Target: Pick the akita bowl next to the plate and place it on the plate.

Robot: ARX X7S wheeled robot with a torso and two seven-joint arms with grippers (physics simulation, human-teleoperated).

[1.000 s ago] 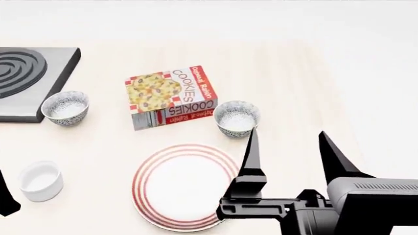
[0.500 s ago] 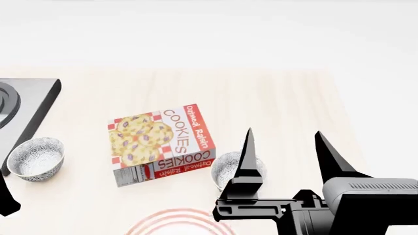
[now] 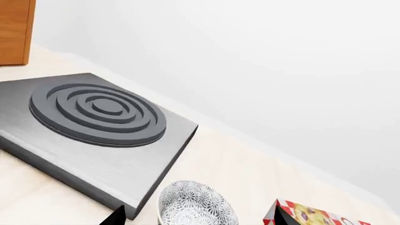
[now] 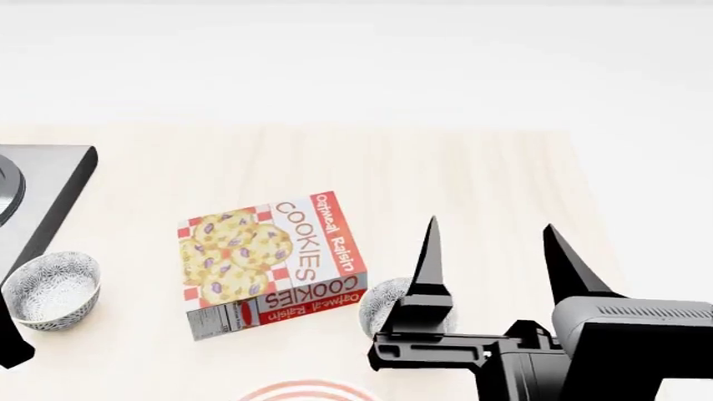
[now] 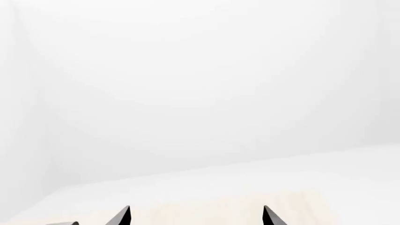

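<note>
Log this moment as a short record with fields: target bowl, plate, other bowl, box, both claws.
target bowl: akita bowl, right of the cookie box, partly behind the right claw
plate: plate, only its red-ringed rim shows at the head view's bottom edge
other bowl: second speckled bowl, beside the burner
box: cookie box, lying flat
right claw: open, empty
left claw: only its tips show, apart

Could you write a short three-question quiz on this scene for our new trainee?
1. True or false: the right gripper is open and empty.
2. Which thing lies between the two speckled bowls: A) cookie box B) stove C) cup?
3. How much of the plate shows in the head view?

Key: 1. True. 2. A; the akita bowl sits right of it, the other bowl left. 3. Only its top rim.
</note>
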